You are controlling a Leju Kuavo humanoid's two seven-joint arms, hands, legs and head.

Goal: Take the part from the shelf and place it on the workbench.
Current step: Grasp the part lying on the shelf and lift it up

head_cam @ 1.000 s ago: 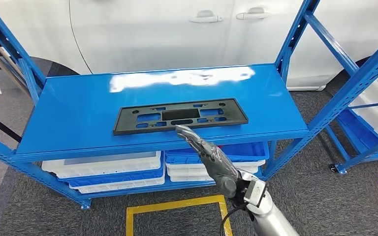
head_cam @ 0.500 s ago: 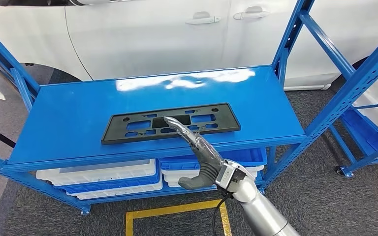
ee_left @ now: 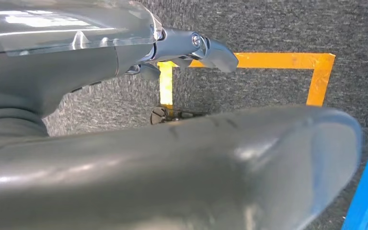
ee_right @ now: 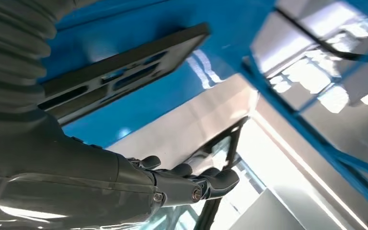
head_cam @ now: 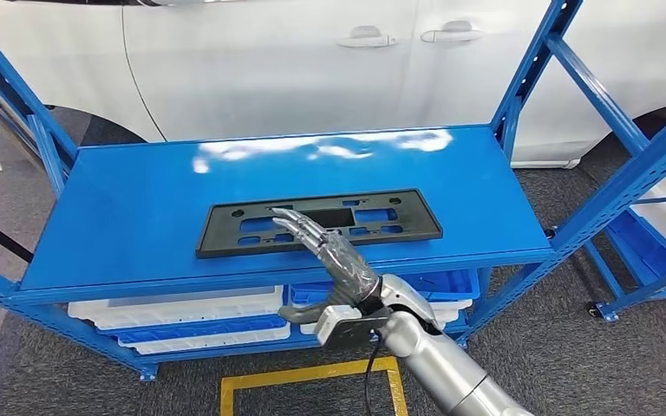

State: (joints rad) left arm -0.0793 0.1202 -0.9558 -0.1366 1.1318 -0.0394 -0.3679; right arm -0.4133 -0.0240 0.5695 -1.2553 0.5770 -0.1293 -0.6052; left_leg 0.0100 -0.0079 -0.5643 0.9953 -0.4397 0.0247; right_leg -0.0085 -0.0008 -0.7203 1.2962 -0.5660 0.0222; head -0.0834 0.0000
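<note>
The part (head_cam: 403,218) is a flat black rectangular plate with several cut-outs, lying on the blue shelf top (head_cam: 130,204) near its front edge. My right hand (head_cam: 329,253) reaches over that front edge with its fingers stretched out above the middle of the plate and its thumb spread below the shelf edge; it holds nothing. The right wrist view has the plate (ee_right: 124,67) beyond my right hand's fingers (ee_right: 196,186). My left hand (ee_left: 191,45) hangs over the dark carpet, holding nothing, its thumb (ee_left: 230,163) large in the foreground.
A white car (head_cam: 269,61) stands close behind the shelf. White and blue bins (head_cam: 182,314) fill the lower level. Blue uprights (head_cam: 529,69) flank the shelf, and another blue rack (head_cam: 650,147) stands to the right. Yellow tape (head_cam: 312,374) marks the carpet in front.
My right hand has moved forward and left, from the plate's near edge to above its middle. The camera has shifted slightly. The plate lies where it was.
</note>
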